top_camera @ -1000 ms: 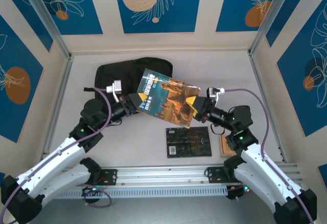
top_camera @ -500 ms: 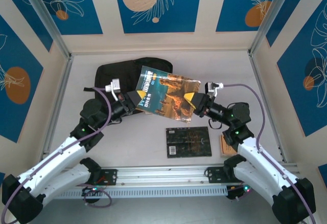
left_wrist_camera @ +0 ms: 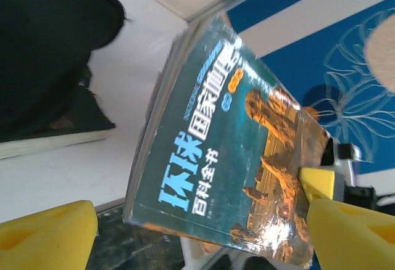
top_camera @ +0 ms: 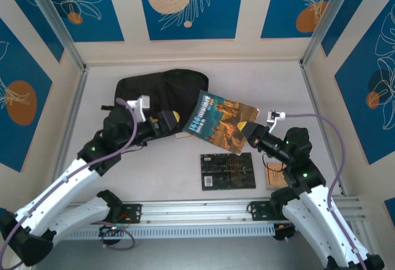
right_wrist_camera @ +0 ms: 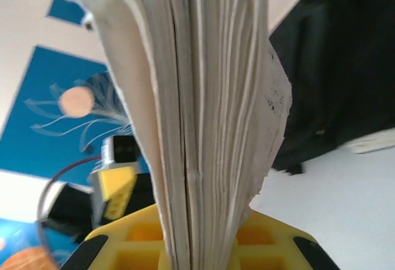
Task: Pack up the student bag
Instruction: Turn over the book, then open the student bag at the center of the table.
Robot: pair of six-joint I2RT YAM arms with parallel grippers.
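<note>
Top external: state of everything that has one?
blue book: closed, lifted, tilted, clamped at one edge.
right gripper: shut on the blue book.
left gripper: open, apart from the blue book.
student bag: lying flat; zip state unclear.
black book: closed, flat on the table.

Bright even light, wrist foregrounds seemingly soft

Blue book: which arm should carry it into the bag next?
Right, probably: the right hand grips the blue book, held off the table. The left hand is open, off the book, beside the student bag.
</note>
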